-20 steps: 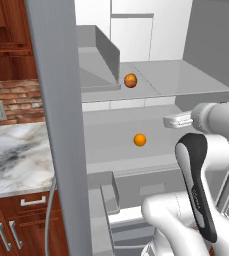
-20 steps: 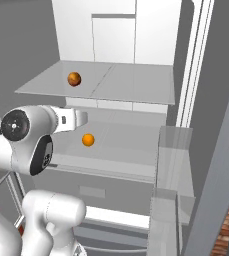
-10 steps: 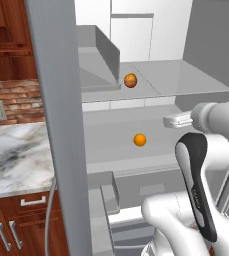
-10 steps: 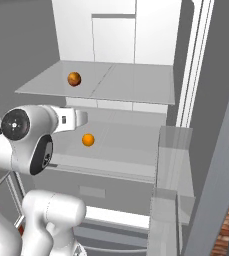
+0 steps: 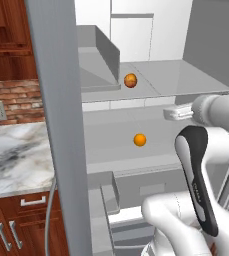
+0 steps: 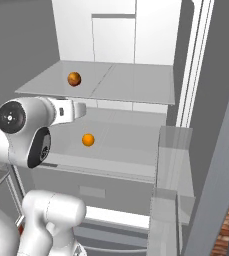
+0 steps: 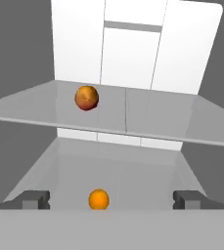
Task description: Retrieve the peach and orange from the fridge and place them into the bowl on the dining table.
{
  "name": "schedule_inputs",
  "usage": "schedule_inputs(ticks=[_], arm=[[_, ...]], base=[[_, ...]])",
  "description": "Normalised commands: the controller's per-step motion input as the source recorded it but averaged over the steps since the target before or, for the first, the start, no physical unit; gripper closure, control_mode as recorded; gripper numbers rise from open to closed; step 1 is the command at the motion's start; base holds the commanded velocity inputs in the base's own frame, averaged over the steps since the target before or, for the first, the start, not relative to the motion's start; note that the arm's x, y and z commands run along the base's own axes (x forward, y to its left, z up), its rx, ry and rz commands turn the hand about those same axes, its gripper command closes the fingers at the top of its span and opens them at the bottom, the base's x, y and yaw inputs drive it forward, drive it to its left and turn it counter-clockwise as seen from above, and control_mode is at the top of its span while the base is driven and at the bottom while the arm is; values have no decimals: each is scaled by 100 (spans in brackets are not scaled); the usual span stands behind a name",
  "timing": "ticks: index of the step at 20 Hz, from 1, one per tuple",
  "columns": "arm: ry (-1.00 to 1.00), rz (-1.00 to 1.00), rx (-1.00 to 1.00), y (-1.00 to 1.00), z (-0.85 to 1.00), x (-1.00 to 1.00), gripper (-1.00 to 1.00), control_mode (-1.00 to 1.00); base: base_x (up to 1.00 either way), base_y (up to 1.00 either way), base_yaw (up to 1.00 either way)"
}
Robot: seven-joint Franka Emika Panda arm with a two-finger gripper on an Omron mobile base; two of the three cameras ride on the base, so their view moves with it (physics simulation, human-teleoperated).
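Dark-tipped, the white arm's two-finger gripper (image 7: 111, 200) stands wide open and empty in front of the grey-silver fridge (image 5: 61, 125), facing the bright yellow-orange ball, the orange (image 7: 99, 199), on the lower shelf; the dull reddish-tan peach (image 7: 86, 97) sits on the shelf above.

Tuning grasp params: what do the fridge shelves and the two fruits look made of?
Shelves: probably smooth hard plastic or frosted glass; flat grey, thin-edged, faintly glossy.
Peach: soft-looking matte skin, mottled reddish-tan.
Orange: even bright orange, smooth, no visible peel texture.
All are rendered, so the look leaves it open.
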Motion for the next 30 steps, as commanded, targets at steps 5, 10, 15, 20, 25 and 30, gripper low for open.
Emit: schedule_inputs(ticks=[5,10,15,20,25,30], arm=[[3,0,0,3,51,13,-100,-100],[9,1,2,4,44,22,-100,-100],[5,3,1,21,14,18,-100,-100],[0,6,0,31,-1,14,-100,-100],[0,4,0,23,-9,23,-100,-100],[3,1,0,2,-15,23,-100,-100]], base=[[0,0,0],[0,0,0],[0,0,0],[0,0,0],[0,0,0],[0,0,0]])
